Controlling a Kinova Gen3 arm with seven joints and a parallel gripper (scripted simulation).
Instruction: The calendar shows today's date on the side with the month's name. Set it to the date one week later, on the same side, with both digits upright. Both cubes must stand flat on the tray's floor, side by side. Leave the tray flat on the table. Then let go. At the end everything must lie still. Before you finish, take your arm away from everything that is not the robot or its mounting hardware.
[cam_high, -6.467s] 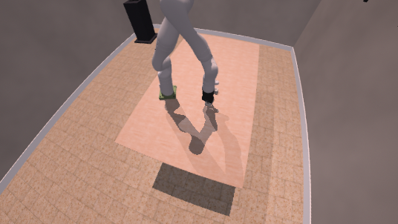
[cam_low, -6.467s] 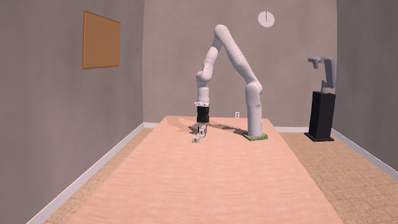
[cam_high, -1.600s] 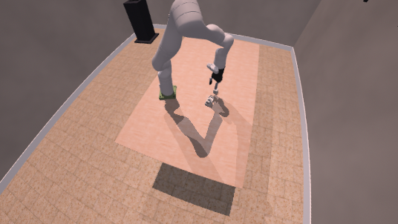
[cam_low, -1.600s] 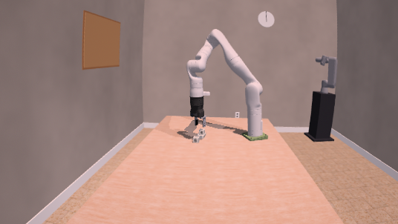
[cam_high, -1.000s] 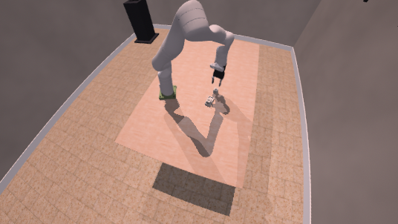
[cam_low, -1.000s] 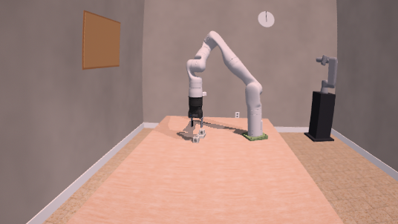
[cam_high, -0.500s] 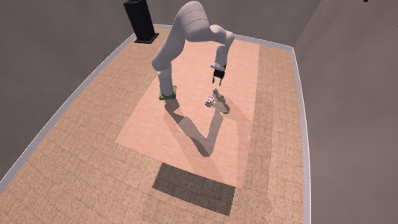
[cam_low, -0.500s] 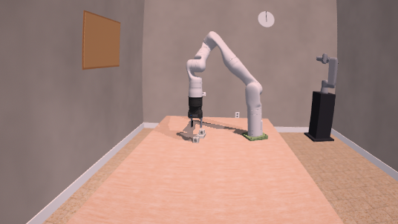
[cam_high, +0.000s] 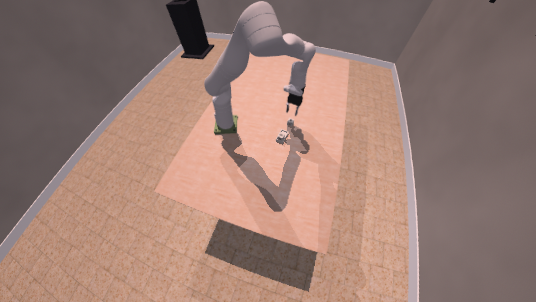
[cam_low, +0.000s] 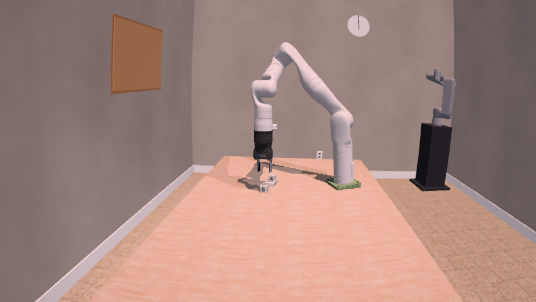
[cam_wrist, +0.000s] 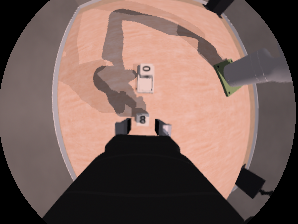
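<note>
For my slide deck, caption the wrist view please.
The black two-finger gripper, open around a small white cube's dark 8, beside a white tray.

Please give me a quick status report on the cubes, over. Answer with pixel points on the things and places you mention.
End effector (cam_high: 292, 111) (cam_low: 265, 170) (cam_wrist: 143, 124) open, above loose cube (cam_high: 290, 121) (cam_low: 264, 189) (cam_wrist: 142, 119). Other cube (cam_low: 272, 177) (cam_wrist: 146, 69) in tray (cam_low: 271, 183) (cam_wrist: 145, 84). No obstruction visible between end effector and loose cube.

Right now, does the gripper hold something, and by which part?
Nothing is held: the gripper is open above the loose cube.
</note>
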